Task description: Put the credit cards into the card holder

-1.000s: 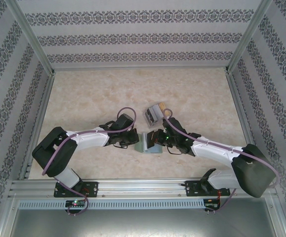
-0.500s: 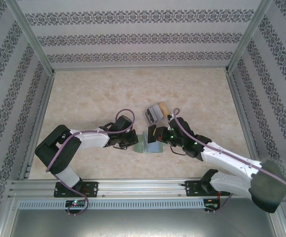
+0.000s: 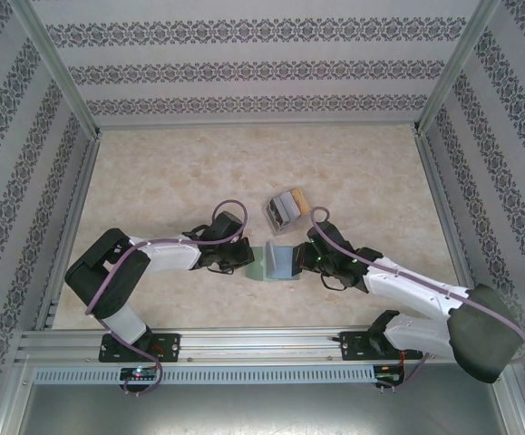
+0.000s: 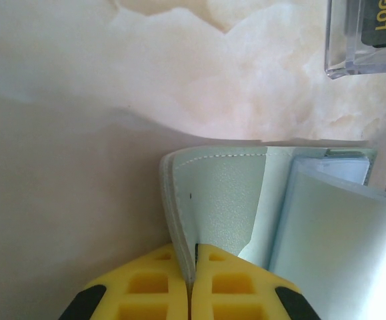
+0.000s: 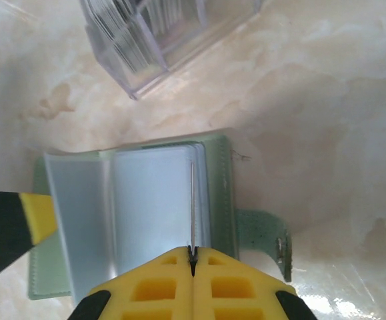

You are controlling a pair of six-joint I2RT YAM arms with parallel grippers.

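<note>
The sage-green card holder [image 3: 278, 263] lies open on the table between the two arms, its grey pockets [image 5: 153, 207] facing up. My left gripper [image 4: 191, 257] is shut on its left flap [image 4: 213, 200] and holds that flap up; from above it sits at the holder's left edge [image 3: 251, 260]. My right gripper [image 5: 193, 253] is shut on a thin credit card [image 5: 192, 200], seen edge-on over the right-hand pockets. I cannot tell whether the card sits in a pocket. The holder's strap with the metal snap [image 5: 276, 240] sticks out to the right.
A clear plastic box [image 3: 286, 207] with more cards and a tan end lies just beyond the holder, close to both grippers [image 5: 159, 33]. Metal frame rails and patterned walls bound the marble table top [image 3: 171, 172] on the left, right and far sides.
My right gripper has moved to the right with the card, over the holder's right-hand pockets. The left gripper has kept its hold on the flap.
</note>
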